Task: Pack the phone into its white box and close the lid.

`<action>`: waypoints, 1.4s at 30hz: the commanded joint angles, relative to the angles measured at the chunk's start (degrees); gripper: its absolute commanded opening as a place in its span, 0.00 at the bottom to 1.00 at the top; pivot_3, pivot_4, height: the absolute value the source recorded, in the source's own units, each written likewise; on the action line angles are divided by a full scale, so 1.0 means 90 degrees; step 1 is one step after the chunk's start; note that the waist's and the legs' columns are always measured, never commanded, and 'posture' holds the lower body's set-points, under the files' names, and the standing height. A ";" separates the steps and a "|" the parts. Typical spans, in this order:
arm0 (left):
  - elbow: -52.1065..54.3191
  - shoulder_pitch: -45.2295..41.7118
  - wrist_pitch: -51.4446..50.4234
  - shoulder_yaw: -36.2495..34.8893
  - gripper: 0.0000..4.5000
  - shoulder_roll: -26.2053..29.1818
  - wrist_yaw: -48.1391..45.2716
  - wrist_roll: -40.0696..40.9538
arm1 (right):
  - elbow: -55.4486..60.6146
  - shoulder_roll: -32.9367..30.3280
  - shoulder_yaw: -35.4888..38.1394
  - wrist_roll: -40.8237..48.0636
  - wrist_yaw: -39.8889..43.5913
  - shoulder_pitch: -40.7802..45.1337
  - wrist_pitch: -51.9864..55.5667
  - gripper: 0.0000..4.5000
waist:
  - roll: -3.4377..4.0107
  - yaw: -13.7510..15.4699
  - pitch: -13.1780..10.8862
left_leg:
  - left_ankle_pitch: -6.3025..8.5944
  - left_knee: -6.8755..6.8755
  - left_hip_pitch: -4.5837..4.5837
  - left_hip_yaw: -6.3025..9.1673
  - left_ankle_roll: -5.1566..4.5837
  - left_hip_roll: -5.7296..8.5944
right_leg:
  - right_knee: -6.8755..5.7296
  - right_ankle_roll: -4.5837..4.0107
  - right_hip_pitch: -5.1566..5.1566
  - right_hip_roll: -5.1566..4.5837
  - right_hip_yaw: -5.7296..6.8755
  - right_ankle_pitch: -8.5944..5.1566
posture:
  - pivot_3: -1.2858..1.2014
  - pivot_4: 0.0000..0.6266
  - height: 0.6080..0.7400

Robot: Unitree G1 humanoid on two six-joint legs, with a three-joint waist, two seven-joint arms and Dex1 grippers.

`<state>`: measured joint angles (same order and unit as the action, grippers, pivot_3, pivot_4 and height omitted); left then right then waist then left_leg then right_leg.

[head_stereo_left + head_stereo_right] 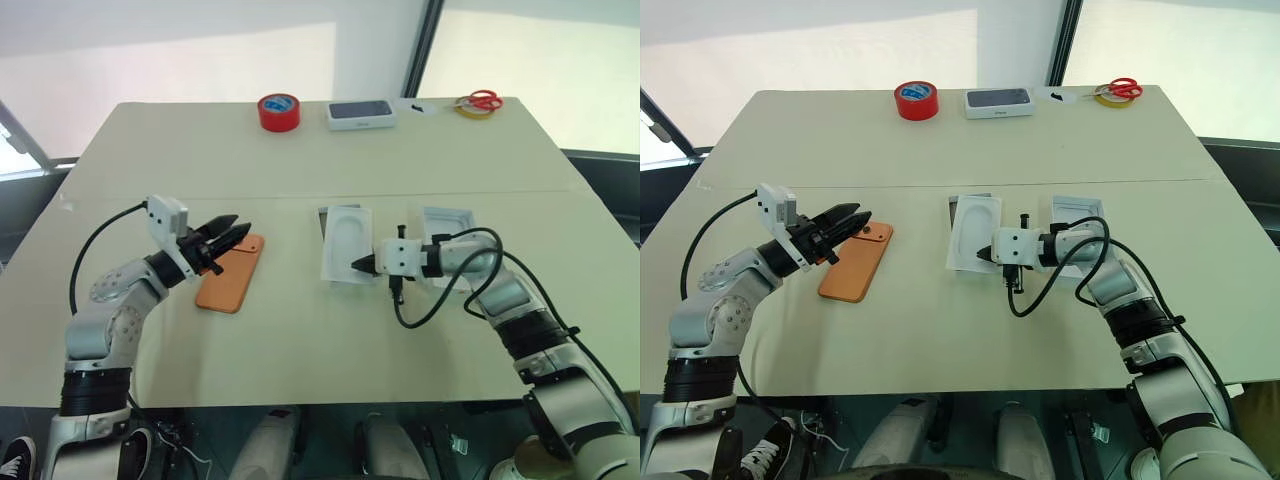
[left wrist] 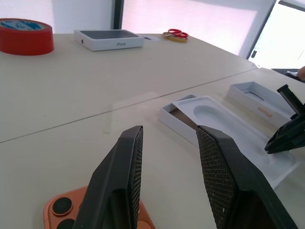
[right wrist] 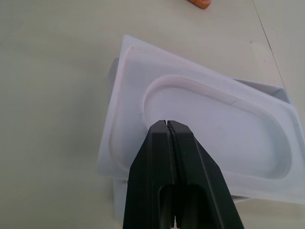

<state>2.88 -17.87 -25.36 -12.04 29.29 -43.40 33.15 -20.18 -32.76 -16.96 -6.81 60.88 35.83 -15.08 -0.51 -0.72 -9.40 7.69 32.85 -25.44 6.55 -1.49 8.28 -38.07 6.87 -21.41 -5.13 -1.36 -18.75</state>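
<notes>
Packing not yet begun. Phone face down on the table, camera cluster at its far corner, well left of the white box. White box mostly covered by the flat white insert lying askew over it, so not ready for the phone until that is seated inside. Lid open side up, just right of the box, partly behind the right arm.

Left gripper half open, holding nothing, poised well above the phone's far end. Right gripper pinched shut and empty, tip over the insert's near end (contact not clear).

Plenty of bare table between phone and box. Red tape roll, dark-topped white box and scissors far back, out of the way. Near table edge close under both arms.
</notes>
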 commanded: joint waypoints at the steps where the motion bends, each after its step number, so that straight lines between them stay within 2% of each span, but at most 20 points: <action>1: 0.0092 -0.0116 0.0163 -0.0032 0.42 0.0011 -0.0035 -0.0025 | -0.0308 -0.0065 -0.0085 -0.0343 -0.0232 0.0191 -0.0256 0.01 | 0.0000 0.0000 0.0000 | 0.0000 0.0000 0.0000 0.0000 0.0000 0.0000 | 0.0000 0.0000 0.0000 0.0000 0.0000 0.0000 | 0.52 0.24 0.97; 11: 0.0181 -0.0091 0.0129 -0.0037 0.42 -0.0013 0.0008 -0.0023 | -0.0928 -0.0313 -0.0134 -0.0382 0.0076 0.0433 -0.1120 0.01 | 0.0000 0.0008 0.0000 | 0.0000 0.0001 0.0000 0.0000 0.0000 0.0001 | 0.0002 0.0002 0.0002 0.0000 0.0003 0.0001 | 0.52 0.24 0.97; 18: 0.0183 -0.0062 0.0131 -0.0037 0.42 -0.0019 0.0025 -0.0031 | -0.0384 -0.0073 0.0110 0.0452 0.0651 0.0464 -0.0311 0.01 | 0.0000 0.0003 -0.0001 | 0.0000 0.0001 0.0000 0.0001 0.0000 0.0001 | 0.0002 0.0001 0.0003 0.0001 0.0003 0.0001 | 0.52 0.24 0.97; 21: 0.0176 -0.0064 0.0143 -0.0015 0.42 -0.0047 0.0035 -0.0043 | -0.0662 0.0229 0.0205 0.0241 -0.0003 0.0801 -0.0436 0.01 | 0.0001 -0.0024 -0.0001 | 0.0000 0.0001 0.0000 0.0001 0.0000 0.0000 | 0.0001 0.0001 0.0002 0.0001 0.0002 0.0001 | 0.52 0.24 0.97; 26: 0.0184 -0.0076 0.0146 -0.0005 0.42 -0.0095 0.0037 -0.0052 | -0.1192 0.0390 0.0050 -0.0193 -0.0596 0.1096 -0.0853 0.01 | 0.0000 0.0015 -0.0001 | -0.0001 0.0000 -0.0001 0.0001 0.0000 0.0000 | 0.0001 0.0001 0.0000 0.0002 0.0003 0.0001 | 0.52 0.24 0.97; 29: 0.0186 -0.0037 0.0170 0.0022 0.42 0.0008 -0.0089 -0.0105 | -0.1898 0.0557 -0.0191 -0.0943 -0.1576 0.1341 -0.1126 0.01 | -0.0001 0.0004 -0.0001 | -0.0001 0.0002 -0.0001 0.0001 0.0001 0.0001 | 0.0001 0.0001 0.0002 0.0002 0.0003 0.0001 | 0.52 0.24 0.97; 33: 0.0191 -0.0019 0.0135 -0.0053 0.42 0.0051 -0.0115 -0.0062 | -0.2312 0.0713 -0.0329 -0.1316 -0.2161 0.1382 -0.1403 0.01 | 0.0001 -0.0003 -0.0002 | -0.0003 0.0001 -0.0001 0.0001 0.0004 0.0001 | -0.0002 0.0001 -0.0002 0.0006 0.0002 0.0001 | 0.52 0.24 0.97; 35: 0.0193 -0.0020 0.0133 -0.0053 0.42 0.0061 -0.0098 -0.0061 | -0.2202 0.0589 -0.0543 -0.1365 -0.1748 0.1205 -0.1538 0.01 | 0.0001 -0.0010 -0.0002 | -0.0003 0.0000 0.0000 0.0001 0.0005 0.0001 | -0.0002 0.0001 -0.0002 0.0007 0.0001 0.0001 | 0.52 0.24 0.97; 39: 0.0202 -0.0010 0.0137 -0.0039 0.42 0.0053 -0.0087 -0.0064 | -0.1049 0.0367 -0.0557 -0.0296 -0.0039 0.0592 -0.0910 0.01 | 0.0000 0.0016 -0.0001 | -0.0003 0.0001 0.0000 0.0004 0.0004 0.0001 | 0.0000 0.0002 0.0002 0.0008 0.0003 0.0002 | 0.52 0.24 0.97; 42: 0.0201 0.0002 0.0157 -0.0026 0.42 0.0033 -0.0075 -0.0079 | -0.0410 0.0258 -0.0521 -0.0114 0.0306 0.0367 -0.0528 0.01 | 0.0000 -0.0019 -0.0001 | -0.0002 0.0002 0.0001 0.0003 0.0003 0.0001 | -0.0001 0.0002 0.0004 0.0006 0.0003 0.0002 | 0.52 0.24 0.97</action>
<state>2.95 -17.73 -25.33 -11.70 29.24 -43.86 32.53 -27.92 -29.69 -21.59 -9.60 61.20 39.68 -21.46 -0.51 -0.89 -9.41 7.67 32.87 -25.41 6.58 -1.46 8.28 -38.10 6.88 -21.37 -5.07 -1.34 -18.73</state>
